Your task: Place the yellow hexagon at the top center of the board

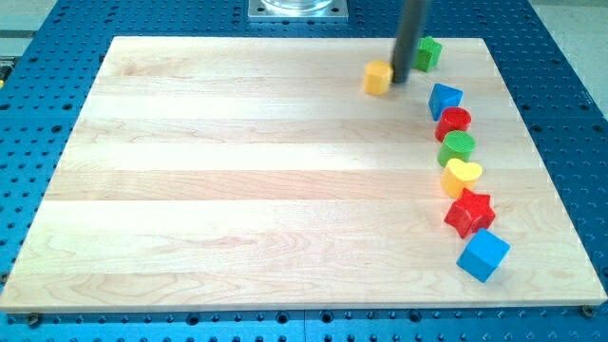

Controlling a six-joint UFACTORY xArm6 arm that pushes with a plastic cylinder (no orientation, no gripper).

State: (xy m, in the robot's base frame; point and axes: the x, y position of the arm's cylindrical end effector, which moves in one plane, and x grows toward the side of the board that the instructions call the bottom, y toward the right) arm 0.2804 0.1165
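The yellow hexagon [378, 77] is seen near the top of the wooden surface [237, 190], somewhat to the view's right of centre. My tip [399, 80] is placed just beside it at its 3 o'clock side, apparently touching or nearly so. No jaws are fitted to this arm, so nothing is gripped; the block can only be pushed. A green block [428, 52] is found at about 1 o'clock from the tip, close behind the rod.

A leftward nudge toward 9 o'clock is judged to be what remains. If the push is applied off the block's middle, the hexagon could be spun or slipped past the tip. If it is driven toward 12 o'clock as well, the surface's top edge could be overrun.
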